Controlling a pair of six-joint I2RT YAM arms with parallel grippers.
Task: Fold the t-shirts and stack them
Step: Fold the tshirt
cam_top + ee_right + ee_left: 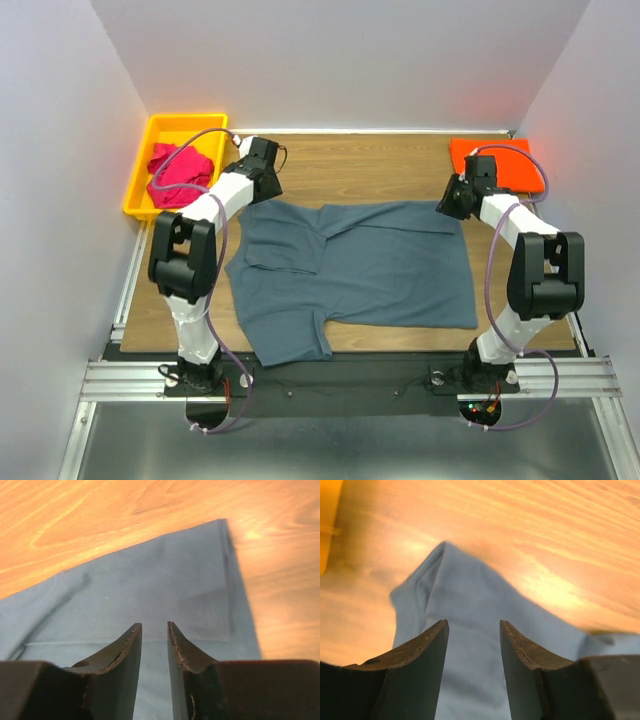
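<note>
The left end effector point(473, 625) shows its 2 dark fingers point(420, 655) at the bottom edge, parted, with a clear gap between them. The grey-blue t-shirt point(470, 595) lies under and beyond them, filling that gap. One corner of it tapers to a blurred point at upper centre. The wooden counter point(545, 530) surrounds the cloth. A yellow bin point(327, 525) edges the top left corner.

A yellow bin point(185, 123) sits at the wooden table's point(370, 170) far-left corner.
</note>
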